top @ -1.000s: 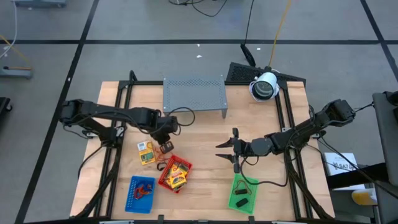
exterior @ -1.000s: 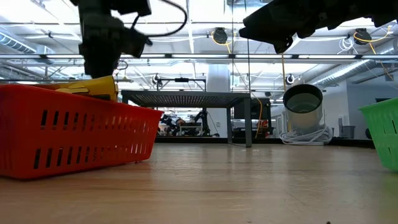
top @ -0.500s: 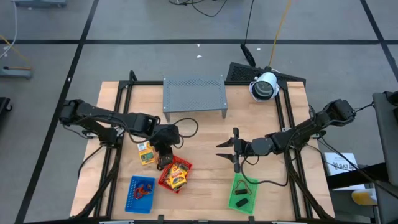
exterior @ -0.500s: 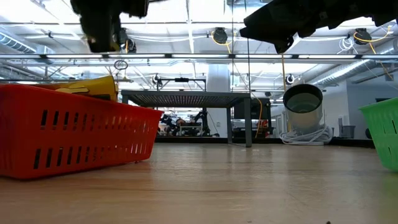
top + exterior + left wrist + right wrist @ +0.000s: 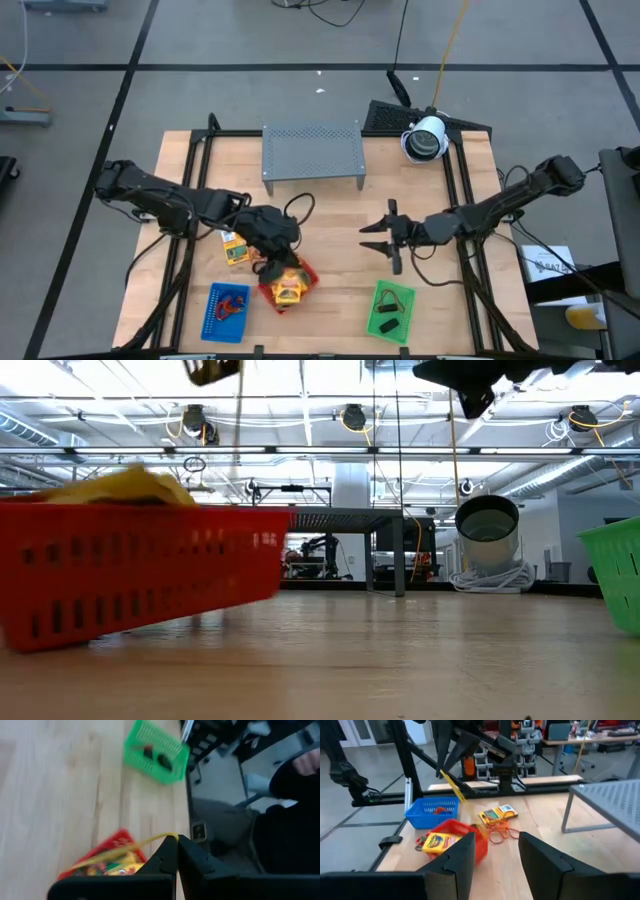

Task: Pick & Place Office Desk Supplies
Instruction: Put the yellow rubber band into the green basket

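a: where's our left gripper (image 5: 272,262)?
b: over the red tray (image 5: 300,287), pinched tight on a yellow rubber band (image 5: 454,789) stretched from it.
a: right gripper (image 5: 385,236)?
b: part open, empty, mid-table.

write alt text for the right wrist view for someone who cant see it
The left gripper pulls a stretched yellow rubber band up from a red basket of yellow packets. A blue basket sits behind; the right gripper is open in front.

Wooden table (image 5: 330,215) with three mesh trays, grey rack (image 5: 311,152), yellow packet (image 5: 236,247).
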`<state>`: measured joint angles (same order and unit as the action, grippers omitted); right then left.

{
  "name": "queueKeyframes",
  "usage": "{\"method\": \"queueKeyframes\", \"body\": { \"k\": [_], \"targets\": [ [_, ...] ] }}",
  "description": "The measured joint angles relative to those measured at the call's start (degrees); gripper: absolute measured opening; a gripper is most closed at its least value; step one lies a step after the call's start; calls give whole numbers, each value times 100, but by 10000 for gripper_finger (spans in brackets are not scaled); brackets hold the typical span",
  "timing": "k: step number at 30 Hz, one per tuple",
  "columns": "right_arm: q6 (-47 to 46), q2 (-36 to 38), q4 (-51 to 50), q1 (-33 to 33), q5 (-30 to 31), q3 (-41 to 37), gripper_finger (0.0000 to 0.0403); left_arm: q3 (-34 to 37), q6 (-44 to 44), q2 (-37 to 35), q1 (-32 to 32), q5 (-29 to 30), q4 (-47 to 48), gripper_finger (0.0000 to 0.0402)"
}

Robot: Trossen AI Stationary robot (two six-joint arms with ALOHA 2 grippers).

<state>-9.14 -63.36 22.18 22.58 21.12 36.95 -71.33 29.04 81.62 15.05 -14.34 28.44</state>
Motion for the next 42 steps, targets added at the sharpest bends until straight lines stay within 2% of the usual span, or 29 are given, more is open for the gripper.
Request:
{"method": "queueKeyframes", "body": {
  "k": [9, 18, 25, 33, 37, 42],
  "targets": [
    [-201, 47, -25, 145, -6, 0, 141, -426, -468, -7, 79, 634, 512, 6],
    [-192, 47, -23, 348, 127, 0, 141, -426, -666, -2, -84, 695, 399, 4],
    [-22, 45, 21, 341, 1002, 0, 141, -426, -914, 120, -60, 687, -639, 3],
    [564, 45, 961, 340, 1880, 4, 141, -426, -1257, 804, 55, 329, -2121, 4],
    [963, 47, 1336, 340, 2098, 4, 141, -421, -1331, 1262, 105, 163, -2960, 3],
    [1011, 45, 1451, 295, 2109, 4, 141, -419, -1356, 1796, 122, 61, -4123, 4]
  ]
}}
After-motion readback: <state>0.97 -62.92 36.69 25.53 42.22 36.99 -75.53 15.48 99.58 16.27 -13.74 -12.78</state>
